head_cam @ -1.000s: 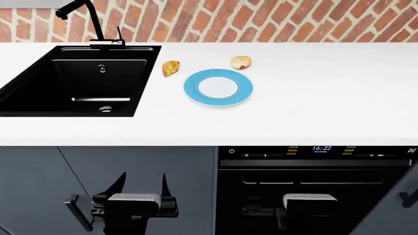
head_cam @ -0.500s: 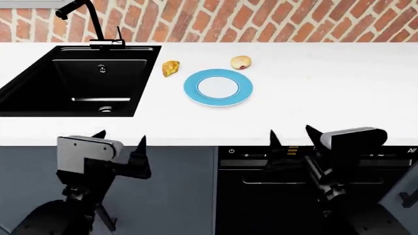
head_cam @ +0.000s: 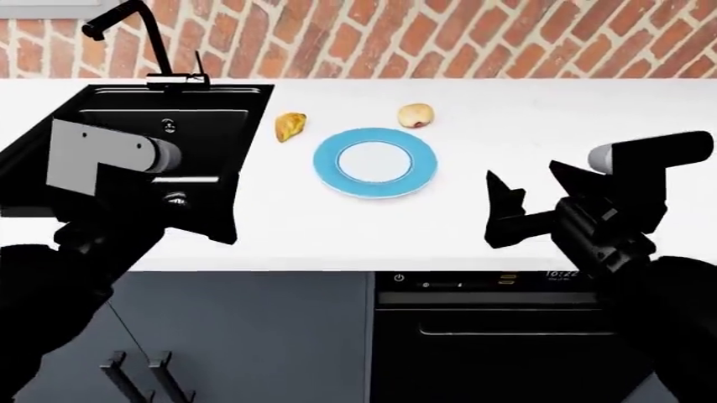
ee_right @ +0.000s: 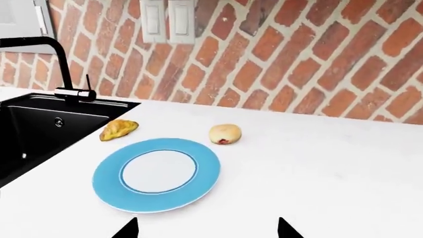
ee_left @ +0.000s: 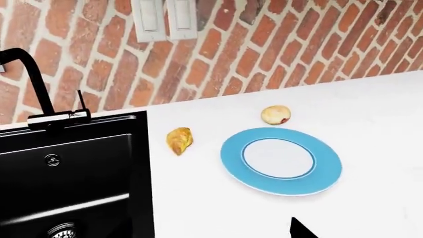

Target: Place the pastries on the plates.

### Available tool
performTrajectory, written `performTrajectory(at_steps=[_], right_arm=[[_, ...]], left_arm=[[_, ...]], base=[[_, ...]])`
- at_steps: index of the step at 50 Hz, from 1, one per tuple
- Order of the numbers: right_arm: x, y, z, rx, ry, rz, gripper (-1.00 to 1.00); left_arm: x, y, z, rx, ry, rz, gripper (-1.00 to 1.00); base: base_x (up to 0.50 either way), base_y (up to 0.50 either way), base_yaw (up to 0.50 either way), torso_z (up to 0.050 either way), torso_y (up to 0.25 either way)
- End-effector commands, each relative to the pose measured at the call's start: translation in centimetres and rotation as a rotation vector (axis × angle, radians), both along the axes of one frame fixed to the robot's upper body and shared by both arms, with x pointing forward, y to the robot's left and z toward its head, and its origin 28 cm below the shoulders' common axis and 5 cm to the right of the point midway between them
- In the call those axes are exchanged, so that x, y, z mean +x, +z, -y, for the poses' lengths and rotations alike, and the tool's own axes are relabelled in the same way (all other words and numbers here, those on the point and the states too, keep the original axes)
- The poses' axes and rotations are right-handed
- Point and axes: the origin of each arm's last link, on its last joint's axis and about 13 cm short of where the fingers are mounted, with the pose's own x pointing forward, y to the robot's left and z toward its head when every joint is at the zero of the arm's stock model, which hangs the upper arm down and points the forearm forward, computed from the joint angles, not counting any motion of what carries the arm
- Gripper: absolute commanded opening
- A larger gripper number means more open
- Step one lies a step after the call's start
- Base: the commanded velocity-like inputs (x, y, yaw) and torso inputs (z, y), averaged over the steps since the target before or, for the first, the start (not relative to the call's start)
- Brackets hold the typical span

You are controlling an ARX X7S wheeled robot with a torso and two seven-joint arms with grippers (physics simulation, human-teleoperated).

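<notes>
A blue-rimmed plate with a white centre lies on the white counter. Of the pastries, the croissant lies between the plate and the sink. The round bun with its reddish spot sits just behind the plate. My right gripper hangs open and empty over the counter's front, right of the plate. My left gripper is dark against the sink's front. Only one fingertip shows, far off to one side. Neither gripper touches anything.
A black sink with a black faucet fills the counter's left. A brick wall with white switches backs it. Below the front edge are an oven and cabinet doors.
Both arms rose from below the counter front to counter height, the left now over the sink's front and the right beside the plate. Plate and pastries stayed put.
</notes>
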Motion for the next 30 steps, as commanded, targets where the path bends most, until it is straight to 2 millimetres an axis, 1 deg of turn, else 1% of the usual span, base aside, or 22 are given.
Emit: performTrajectory(at_steps=[1,3,10,20,21,23,28,30], right_arm=[[0.5,-0.1,0.0,-0.048,0.017,-0.033,1.00],[0.6,-0.5,-0.1,-0.049,0.015,-0.041,1.00],[0.7,-0.2,0.0,-0.043,0.003,-0.041,1.00],[0.7,-0.4,0.0,-0.051,0.001,-0.051,1.00],[0.7,-0.4,0.1,-0.052,-0.001,-0.052,1.00],[0.7,-0.4,0.0,-0.056,-0.001,-0.054,1.00],[0.8,-0.2,0.0,-0.062,-0.001,-0.051,1.00],[0.8,-0.2,0.0,-0.066,-0.002,-0.053,1.00]], left_arm=[[0.0,1.5,-0.3,0.021,-0.003,-0.003,1.00],[0.1,1.2,-0.2,0.022,-0.006,-0.006,1.00],[0.1,0.5,-0.1,0.016,0.001,-0.022,1.00],[0.3,0.1,0.0,0.016,0.004,-0.035,1.00],[0.2,0.3,-0.3,0.015,0.005,-0.032,1.00],[0.5,0.1,0.0,0.019,0.003,-0.035,1.00],[0.4,-0.1,-0.2,0.016,0.001,-0.039,1.00],[0.6,-0.2,0.2,0.017,-0.001,-0.041,1.00]], base=[[0.43,0.00,0.00,0.000,0.000],[0.43,0.00,0.00,0.000,0.000],[0.45,0.00,0.00,0.000,0.000],[0.45,0.00,0.00,0.000,0.000],[0.45,0.00,0.00,0.000,0.000],[0.45,0.00,0.00,0.000,0.000],[0.45,0.00,0.00,0.000,0.000],[0.45,0.00,0.00,0.000,0.008]])
